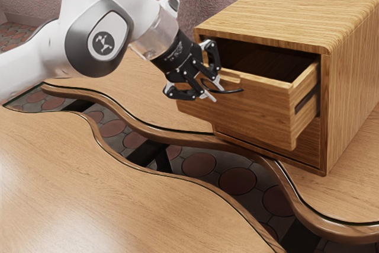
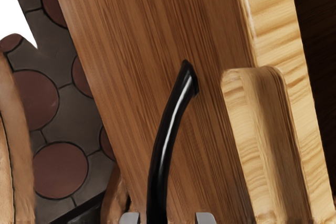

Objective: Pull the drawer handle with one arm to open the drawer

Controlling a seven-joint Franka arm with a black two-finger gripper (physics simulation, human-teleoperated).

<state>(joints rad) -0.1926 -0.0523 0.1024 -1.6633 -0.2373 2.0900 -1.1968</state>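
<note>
Top drawer (image 1: 254, 111) of wooden cabinet (image 1: 349, 57), by table's (image 1: 349, 188) wavy edge, drawn roughly halfway out (judged). Gripper (image 1: 204, 90) at black handle (image 2: 168, 140), fingers apart, straddling without clamping. Left to do: further pull outward.

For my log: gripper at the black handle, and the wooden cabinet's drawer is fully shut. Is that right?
Not quite: the drawer is not shut. The exterior view shows it pulled partway out of the wooden cabinet. The rest holds: the gripper is at the black handle.
</note>
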